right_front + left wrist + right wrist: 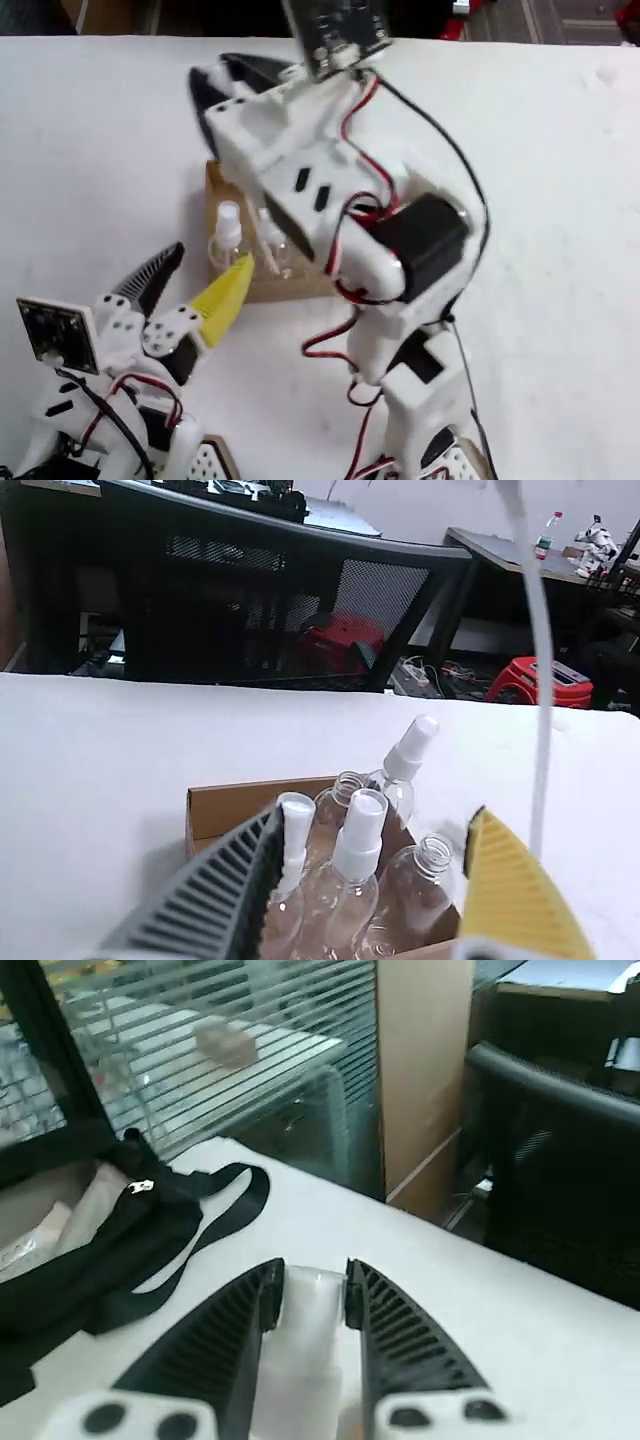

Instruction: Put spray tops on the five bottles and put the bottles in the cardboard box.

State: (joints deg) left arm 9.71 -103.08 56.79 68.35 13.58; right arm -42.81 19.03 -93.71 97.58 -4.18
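White-clothed table bearing a cardboard box with five clear bottles inside; three fitted with spray tops, two open-necked; left gripper gaping wide, empty, just beside the box; right gripper clamped on a white spray top, dip tube dangling; black mesh chair and red stool behind.

White arms carry black motors and red-black cables; left gripper has yellow and grey fingers, right gripper black.
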